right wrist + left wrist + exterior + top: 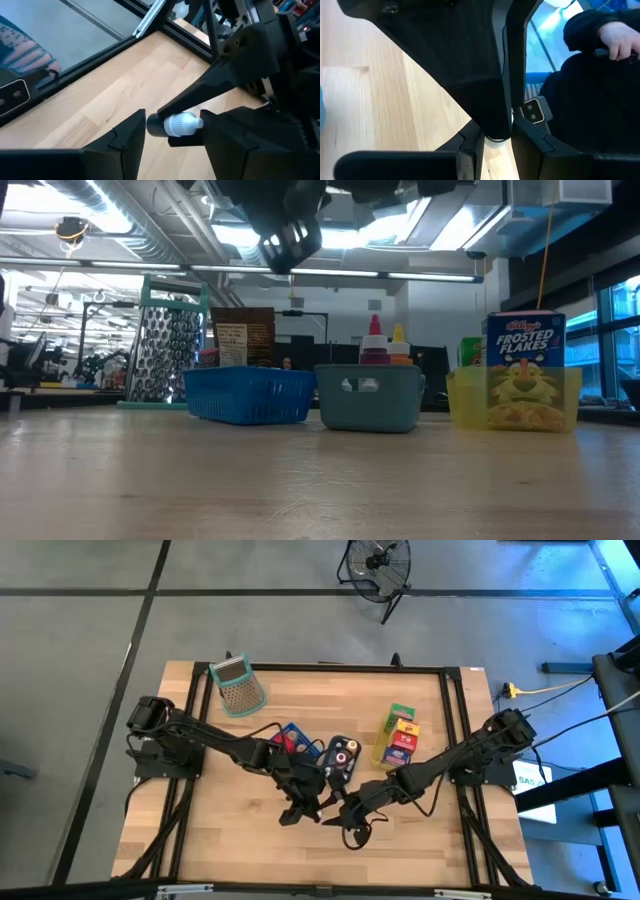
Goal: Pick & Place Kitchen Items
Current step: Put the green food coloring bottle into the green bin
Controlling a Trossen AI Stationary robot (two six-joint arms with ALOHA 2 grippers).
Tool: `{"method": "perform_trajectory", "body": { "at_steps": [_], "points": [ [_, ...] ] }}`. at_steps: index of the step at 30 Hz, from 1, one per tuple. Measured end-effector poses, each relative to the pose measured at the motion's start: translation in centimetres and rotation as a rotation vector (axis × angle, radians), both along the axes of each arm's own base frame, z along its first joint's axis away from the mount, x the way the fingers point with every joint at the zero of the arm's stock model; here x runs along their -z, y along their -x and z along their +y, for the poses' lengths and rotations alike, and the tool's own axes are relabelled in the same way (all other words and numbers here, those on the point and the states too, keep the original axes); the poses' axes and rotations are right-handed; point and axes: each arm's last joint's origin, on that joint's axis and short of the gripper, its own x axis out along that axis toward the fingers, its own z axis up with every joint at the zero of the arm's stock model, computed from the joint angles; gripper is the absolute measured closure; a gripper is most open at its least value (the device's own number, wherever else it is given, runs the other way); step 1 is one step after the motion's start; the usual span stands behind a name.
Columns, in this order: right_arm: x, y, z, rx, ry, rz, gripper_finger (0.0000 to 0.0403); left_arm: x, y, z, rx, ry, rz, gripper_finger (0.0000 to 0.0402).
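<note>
A small bottle (175, 125), dark with a white cap, hangs above the middle of the table. Both grippers meet there. My left gripper (312, 804) reaches in from the left and is shut on it. My right gripper (340, 814) comes from the right and is part open around it, not yet holding it. The low view shows dark gripper parts (290, 235) high above the tabletop. Other kitchen items sit in the trays farther back. My left gripper has the bottle between its two fingers, the white cap (495, 141) showing in the gap. One finger (200, 95) slants down onto the dark part. The right arm hides the rest of the hold. The bottle is clear of the table. My right gripper is part open at the bottle, not pinching it: the dark end (154, 126) is toward one finger and the white cap (194, 122) toward the other. The bottle lies level across the gap between the fingers, lifted clear of the wooden tabletop.
Behind the grippers stand a blue basket (290, 737), a teal tray (340, 755) with little bottles and a yellow tray (398, 740) with boxes, among them a cereal box (525, 370). A grater (238, 685) stands at the far left. A person's hand (620, 40) shows beyond the table.
</note>
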Motion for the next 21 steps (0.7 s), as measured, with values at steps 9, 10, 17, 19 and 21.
{"method": "perform_trajectory", "body": {
  "at_steps": [9, 10, 17, 19, 21],
  "points": [
    [0.39, 0.0, 0.06, 0.002, -0.046, 0.045, 0.0215, 0.15, 0.04, 0.1, -0.011, 0.002, 0.017, 0.0329],
    [0.43, 0.01, 0.07, 0.001, -0.048, 0.05, 0.0215, 0.17, 0.05, 0.11, -0.012, 0.001, 0.019, 0.0329],
    [0.49, 0.07, 0.1, 0.004, -0.067, 0.065, 0.0215, 0.16, 0.04, 0.11, -0.012, 0.002, 0.018, 0.0329],
    [0.51, 0.1, 0.13, 0.003, -0.066, 0.068, 0.0215, 0.16, 0.04, 0.11, -0.012, 0.002, 0.018, 0.0329],
    [0.54, 0.14, 0.19, 0.004, -0.075, 0.075, 0.0215, 0.16, 0.05, 0.11, -0.012, 0.001, 0.018, 0.0329]
  ]
}}
